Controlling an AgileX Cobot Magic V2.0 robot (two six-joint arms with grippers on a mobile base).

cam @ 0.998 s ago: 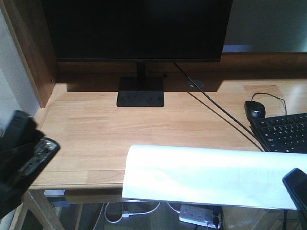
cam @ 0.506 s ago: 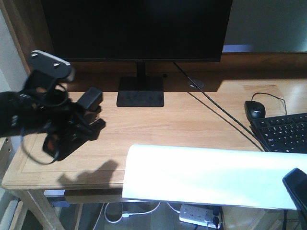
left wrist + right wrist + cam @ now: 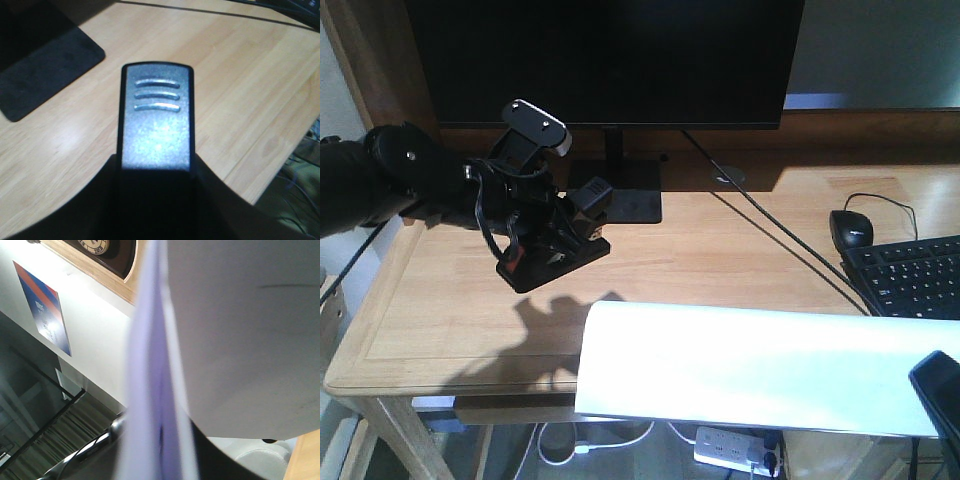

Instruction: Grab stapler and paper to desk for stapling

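Paper (image 3: pixel 740 365) hangs unchanged at the desk's (image 3: pixel 740 260) 6 o'clock edge, pinched at its right end by your right gripper (image 3: pixel 938 392) and not yet laid flat. Beyond it, toward 10 o'clock, your left gripper (image 3: pixel 560 235) has swung in from the left edge within the last second. It hovers over the top clamped around the stapler (image 3: pixel 550 262), so I judge only the set-down remains.

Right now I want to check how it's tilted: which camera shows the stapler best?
The exterior front-facing view: most of the stapler shows, tilted, over the desk near the monitor stand. The left wrist view shows only its ridged top, close up. The right wrist view shows none of it, only the paper.
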